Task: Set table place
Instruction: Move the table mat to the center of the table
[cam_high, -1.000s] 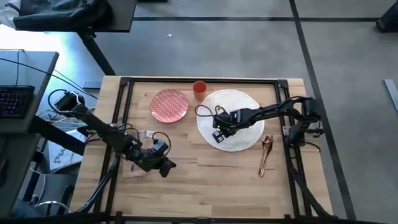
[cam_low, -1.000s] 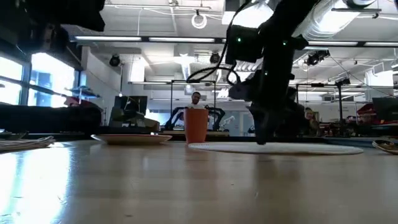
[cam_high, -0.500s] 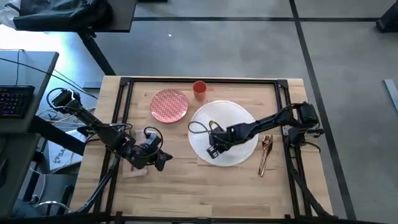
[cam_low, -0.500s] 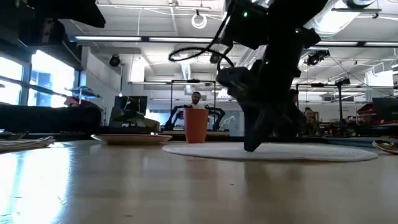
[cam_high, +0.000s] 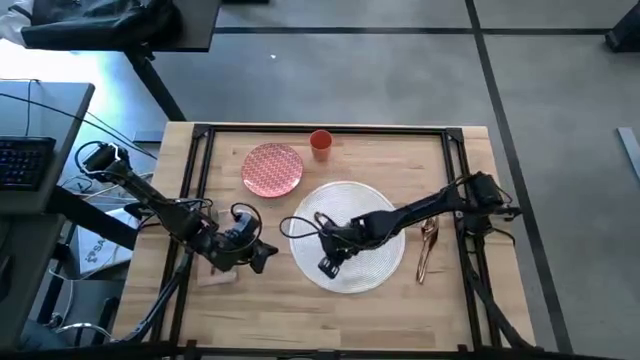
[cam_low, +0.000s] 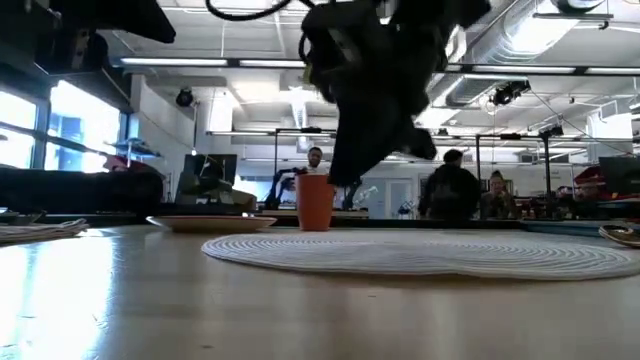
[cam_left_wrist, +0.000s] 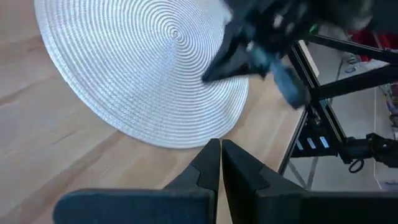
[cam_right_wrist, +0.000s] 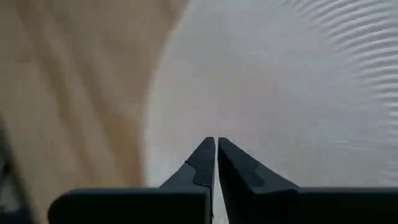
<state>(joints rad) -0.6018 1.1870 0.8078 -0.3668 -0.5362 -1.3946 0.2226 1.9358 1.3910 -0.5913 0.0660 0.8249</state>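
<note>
Left hand: parked near the counter's (cam_high: 300, 300) left edge, left hand (cam_high: 262, 253) low over the wood, fingers pressed together, holding nothing.
Napkin: something pale lies under the left arm by the left edge; too hidden to call it the napkin.
Plate: red-patterned plate (cam_high: 272, 169) sits bare toward the far edge, left of centre, well off the mat.
Cup: orange cup (cam_high: 320, 142) stands by the far edge, just beside the plate.
Placemat: white woven placemat (cam_high: 362, 225) lies flat mid-counter, toward the near edge.
Right hand: right hand (cam_high: 328, 262) at the mat's near-left rim, fingers pressed together; whether they pinch the rim, I cannot tell.
Cutlery: copper cutlery (cam_high: 427, 247) lies right of the mat, near the right edge.
Progress: early going, I'd say: mat roughly placed; plate, cup, napkin and cutlery all remain.
</note>
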